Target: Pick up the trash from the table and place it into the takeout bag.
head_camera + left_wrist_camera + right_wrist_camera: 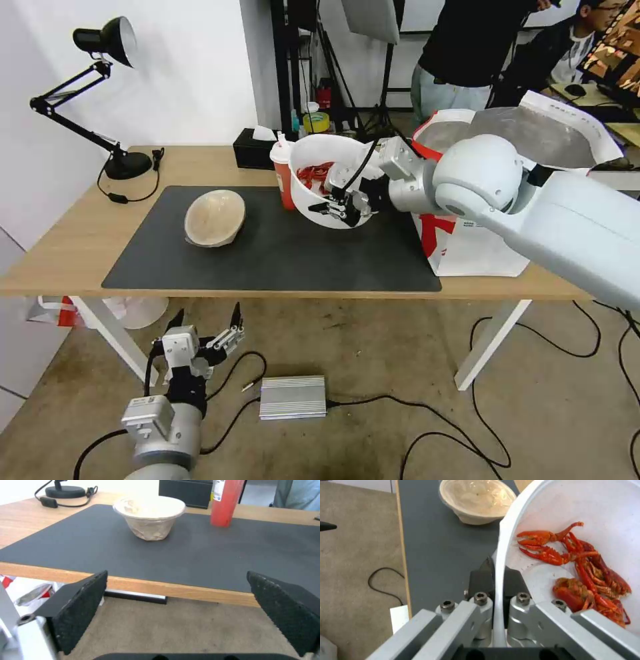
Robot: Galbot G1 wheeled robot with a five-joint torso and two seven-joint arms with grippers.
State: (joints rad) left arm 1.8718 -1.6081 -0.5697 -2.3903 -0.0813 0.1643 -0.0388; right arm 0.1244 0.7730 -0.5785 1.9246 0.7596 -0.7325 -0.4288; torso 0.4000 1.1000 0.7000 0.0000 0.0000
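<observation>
Right gripper [341, 208] pinches the white plastic bowl [320, 160] by its rim, tilted.
Thin wall likely flexes; shells [586, 572] may slide. Left gripper [205, 327] spread, idle.

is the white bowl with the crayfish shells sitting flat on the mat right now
No, the white bowl is tilted with the right gripper fingers pinched on its rim, above the mat.

Pulp bowl [215, 217] on mat [280, 257] at left, cup [283, 175] behind & right of it, crayfish bowl [328, 179] just right of cup, takeout bag [477, 245] on table [70, 247] far right, tissue box [253, 150] behind mat.
</observation>
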